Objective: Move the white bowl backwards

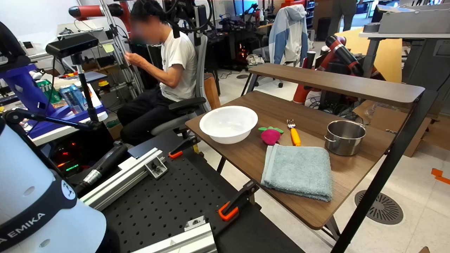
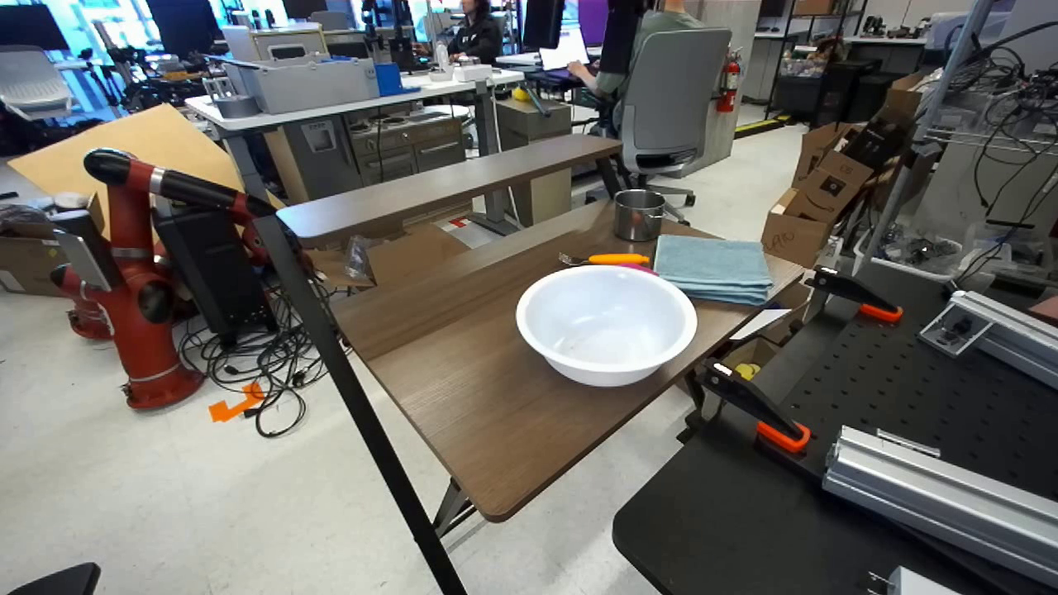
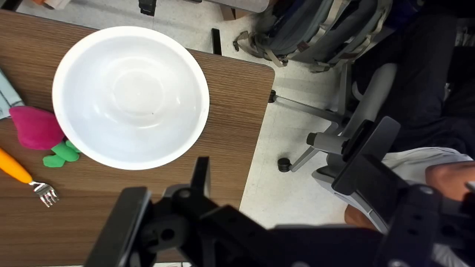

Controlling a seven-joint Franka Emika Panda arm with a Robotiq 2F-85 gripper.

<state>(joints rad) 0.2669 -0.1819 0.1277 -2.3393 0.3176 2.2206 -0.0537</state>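
Like both exterior views, the wrist view is showing the tool (image 3: 169,178). Its two fingers (image 3: 122,213) are standing apart, with brown wood of the counter (image 3: 237,111) showing in the gap, and their tips are appearing near the rim of the white bowl (image 3: 131,94) without covering it; the tool is hanging well above the counter. In an exterior view, pale casing of the arm (image 1: 24,175) is filling a lower corner. The metal pot (image 1: 344,142) is standing upright in both exterior views, near a folded blue-grey towel (image 1: 299,172); the wrist view is catching just a corner of that towel. A magenta toy (image 1: 270,137) with green leaves is lying just beside the bowl, an orange-handled fork (image 1: 295,136) near it; in an exterior view, the bowl is hiding all but a sliver of the toy (image 2: 643,267).

On the bowl's bare floor, the wrist view is showing a tiny dark spot; whether it is a crumb or a mark, I cannot tell. In an exterior view, the pot (image 1: 342,144) is showing part of its shiny inner wall; I cannot make out its bottom.

The bowl is sitting upright on the counter, near the edge facing the black perforated worktop (image 1: 197,196), with toy and fork lying between it and the pot. It is looking wide, shallow and round, its sides tapering to a narrower base, its glossy white surface catching small glints.
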